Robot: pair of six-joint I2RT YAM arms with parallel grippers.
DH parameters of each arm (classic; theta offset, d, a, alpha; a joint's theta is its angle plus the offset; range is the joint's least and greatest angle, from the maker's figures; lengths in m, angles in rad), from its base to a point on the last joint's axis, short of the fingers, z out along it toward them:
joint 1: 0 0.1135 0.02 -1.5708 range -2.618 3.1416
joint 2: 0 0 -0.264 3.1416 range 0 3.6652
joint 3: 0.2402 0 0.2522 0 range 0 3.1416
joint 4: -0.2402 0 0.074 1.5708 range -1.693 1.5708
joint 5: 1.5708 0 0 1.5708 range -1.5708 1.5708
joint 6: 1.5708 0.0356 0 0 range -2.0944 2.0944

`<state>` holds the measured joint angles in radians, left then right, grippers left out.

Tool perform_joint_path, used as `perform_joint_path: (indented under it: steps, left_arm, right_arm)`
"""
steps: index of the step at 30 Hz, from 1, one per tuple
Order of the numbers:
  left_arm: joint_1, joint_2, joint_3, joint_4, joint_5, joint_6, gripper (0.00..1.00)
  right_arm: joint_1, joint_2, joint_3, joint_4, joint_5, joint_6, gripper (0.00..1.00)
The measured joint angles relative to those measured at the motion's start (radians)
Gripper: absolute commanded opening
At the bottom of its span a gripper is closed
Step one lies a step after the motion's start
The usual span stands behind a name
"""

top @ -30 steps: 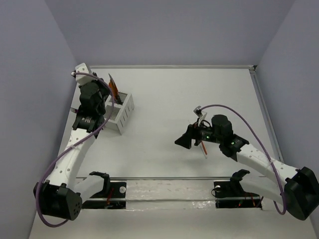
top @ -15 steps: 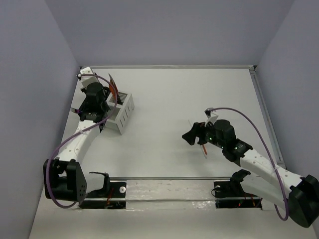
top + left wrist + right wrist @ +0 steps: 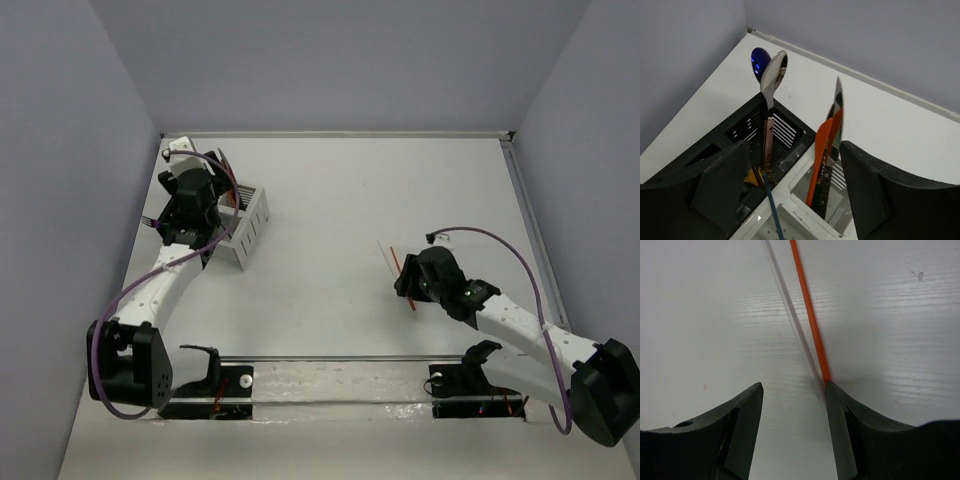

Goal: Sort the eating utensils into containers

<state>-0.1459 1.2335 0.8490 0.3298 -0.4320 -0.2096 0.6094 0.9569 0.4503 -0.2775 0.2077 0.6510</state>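
Two joined containers sit at the far left: a black caddy (image 3: 747,125) and a white caddy (image 3: 252,224) (image 3: 805,182). A blue spoon (image 3: 758,61) and a silver spoon (image 3: 774,75) stand in the black one. An orange utensil (image 3: 821,150) and a serrated knife (image 3: 838,107) lean in the white one. My left gripper (image 3: 208,196) (image 3: 795,200) hovers open above them, holding nothing. On the table, an orange stick (image 3: 397,261) (image 3: 807,310) and a white stick (image 3: 384,250) (image 3: 787,305) lie side by side. My right gripper (image 3: 407,283) (image 3: 794,390) is open, low over them, its right fingertip touching the orange stick.
A clear strip with two black mounts (image 3: 340,385) runs along the near edge between the arm bases. A raised rail (image 3: 527,220) borders the table on the right. Grey walls close in the left, back and right sides.
My left gripper has opened, leaving the orange utensil standing in the white caddy. My right gripper has dropped over the two sticks and its jaws have narrowed.
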Motion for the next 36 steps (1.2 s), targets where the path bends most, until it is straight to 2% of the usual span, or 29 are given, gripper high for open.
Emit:
perform_joint_path:
  steps: [3,8,12,19,27,31,35,36]
  left_arm:
    - [-0.053,-0.063,0.0,-0.011,0.014,-0.001,0.78]
    - [-0.233,-0.209,0.006,-0.018,0.048,0.007,0.78]
    - [-0.346,-0.266,0.038,-0.039,0.101,0.003,0.78]
    - [-0.483,-0.253,0.071,-0.091,0.204,-0.002,0.78]
    - [-0.557,-0.146,0.111,-0.167,0.33,-0.016,0.78]
    - [-0.568,-0.145,0.117,-0.192,0.364,-0.024,0.78]
    - [-0.568,-0.144,0.13,-0.194,0.426,-0.052,0.78]
    - [-0.568,-0.144,0.132,-0.194,0.433,-0.055,0.78]
  right_arm:
    - [-0.006,0.04,0.01,-0.024,0.026,0.014,0.52]
    - [-0.043,0.104,0.046,-0.053,0.069,0.025,0.42]
    - [-0.061,0.185,0.08,-0.056,0.093,0.027,0.38]
    - [-0.061,0.305,0.112,-0.053,0.08,0.031,0.35]
    - [-0.061,0.311,0.115,-0.055,0.072,0.042,0.36]
    - [-0.061,0.345,0.137,-0.057,0.073,0.042,0.26]
    - [-0.061,0.378,0.161,-0.057,0.078,0.033,0.02]
    - [-0.061,0.38,0.164,-0.059,0.077,0.03,0.02]
